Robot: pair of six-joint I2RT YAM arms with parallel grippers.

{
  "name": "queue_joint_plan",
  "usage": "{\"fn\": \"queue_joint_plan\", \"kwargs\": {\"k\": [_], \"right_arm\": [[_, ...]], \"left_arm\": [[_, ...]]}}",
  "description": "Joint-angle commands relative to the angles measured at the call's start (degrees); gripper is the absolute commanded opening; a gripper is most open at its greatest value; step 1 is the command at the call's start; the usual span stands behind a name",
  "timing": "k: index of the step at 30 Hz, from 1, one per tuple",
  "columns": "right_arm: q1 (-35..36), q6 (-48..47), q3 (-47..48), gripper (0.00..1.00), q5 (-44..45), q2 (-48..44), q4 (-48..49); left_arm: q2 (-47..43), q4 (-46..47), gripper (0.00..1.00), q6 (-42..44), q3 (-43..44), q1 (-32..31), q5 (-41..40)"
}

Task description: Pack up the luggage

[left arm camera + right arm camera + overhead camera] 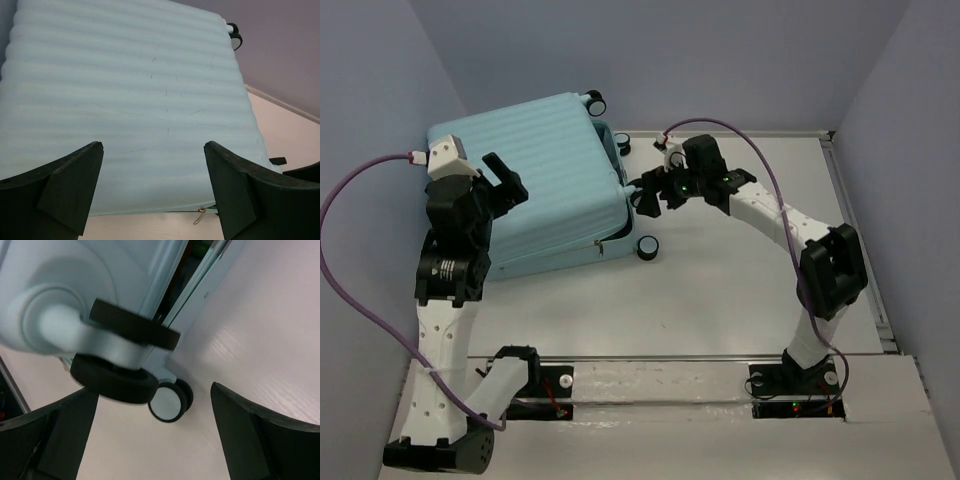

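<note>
Luggage (535,185): lid down on counter (740,290), seam gaping slightly at wheels (170,402). Left tool (152,145), right tool (154,390): wide, empty. Step: likely closing; next needs pressing shut.

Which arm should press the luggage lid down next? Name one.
Left, likely: the left gripper hovers open over the ribbed top of the luggage; the right gripper, also open, sits aside by the caster wheels.

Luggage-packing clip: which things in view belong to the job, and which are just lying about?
Job: luggage; left gripper, open; right gripper, open.
Not the job: table; purple cables on the arms.
</note>
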Motion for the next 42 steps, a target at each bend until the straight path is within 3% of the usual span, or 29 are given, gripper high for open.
{"fn": "queue_joint_plan", "kwargs": {"k": [1,9,15,18,19,22,24,27,33,35,36,37,38,42], "right_arm": [[1.2,-5.1,10.8,1.0,3.0,4.0,-4.4],[4.2,-8.5,17.3,1.0,5.2,10.8,-6.8],[8.7,-14.4,18.4,0.92,14.3,11.0,-6.5],[9.3,-15.7,20.2,0.72,17.9,11.3,-5.5],[9.3,-15.4,20.5,0.43,20.1,10.8,-5.0],[9.3,-14.5,18.0,0.15,28.3,7.3,-2.9],[7.4,-13.8,12.7,0.13,31.2,4.2,-1.4],[-0.3,-9.3,3.6,0.08,28.1,-4.4,2.4],[-15.7,-4.8,-3.8,0.1,20.2,-13.3,4.5],[-19.4,-3.7,-4.1,0.3,21.0,-13.8,4.6],[-20.2,-2.5,-4.0,0.48,21.4,-13.9,4.8],[-20.2,-2.2,-3.9,0.86,21.4,-14.1,5.0],[-20.2,-2.2,-3.9,0.97,20.9,-14.1,4.7],[-20.2,0.7,-4.1,1.0,17.8,-17.6,2.6]], "left_arm": [[-5.5,-0.5,0.94,0.8,-0.3,0.5,-5.6],[-12.0,-2.6,0.95,3.8,-4.4,0.3,-22.7],[-13.5,-2.4,0.96,3.8,-6.7,0.1,-24.4],[-12.2,-3.1,0.97,3.3,-6.5,0.1,-23.4],[-11.8,-3.3,0.97,3.2,-6.5,0.1,-22.5],[-12.2,-3.4,0.97,3.0,-6.6,0.1,-21.3],[-12.3,-3.3,0.97,3.0,-6.3,0.2,-20.1],[-11.4,-3.0,0.97,2.6,-5.8,0.2,-15.6],[-9.1,-0.5,0.97,0.6,-6.6,0.2,-7.8],[-7.9,0.9,0.96,-0.2,-7.1,0.2,-3.7],[-7.3,1.5,0.96,-0.7,-7.0,0.2,-2.6],[-5.9,2.9,0.96,-1.2,-7.0,0.2,0.1],[-5.0,3.8,0.96,-1.5,-6.7,0.2,1.3],[2.4,7.9,0.96,-2.9,-1.7,0.2,6.0]]}}
